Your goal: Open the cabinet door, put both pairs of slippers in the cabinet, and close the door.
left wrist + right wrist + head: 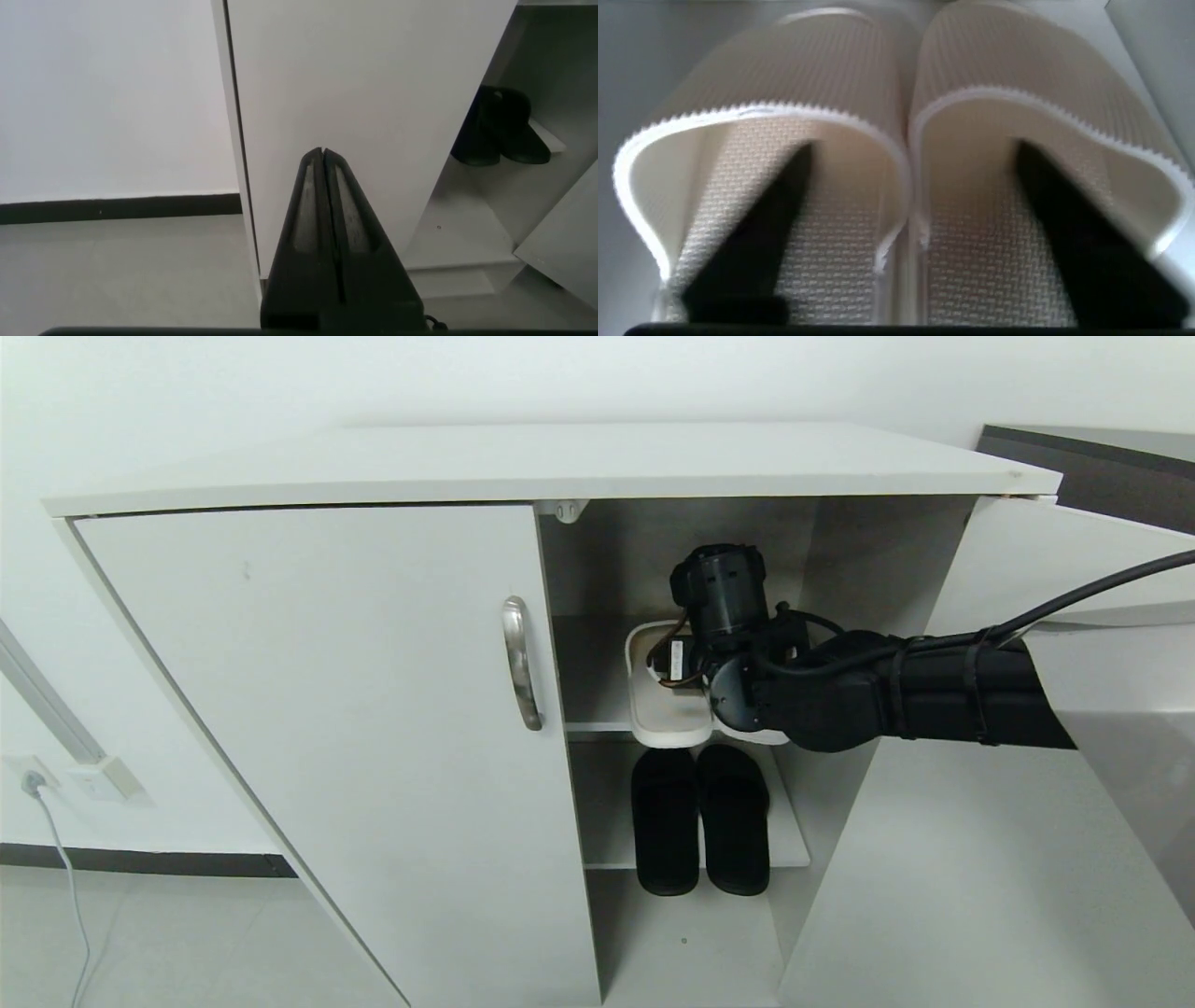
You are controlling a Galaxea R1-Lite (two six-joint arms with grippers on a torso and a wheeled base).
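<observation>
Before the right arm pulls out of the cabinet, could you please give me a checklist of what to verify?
1. The white slippers rest on the upper shelf: ok, though their near ends slightly overhang its front edge.
2. The right gripper is open, one finger inside each white slipper: ok.
3. Whether its fingers are free of the straps: cannot tell.
4. The black slippers sit on the lower shelf: ok.
5. The right door is swung wide open: ok.
6. The left gripper is shut, outside the cabinet: ok.

upper shelf (588, 686), white slippers (653, 709), black slippers (665, 821) below
</observation>
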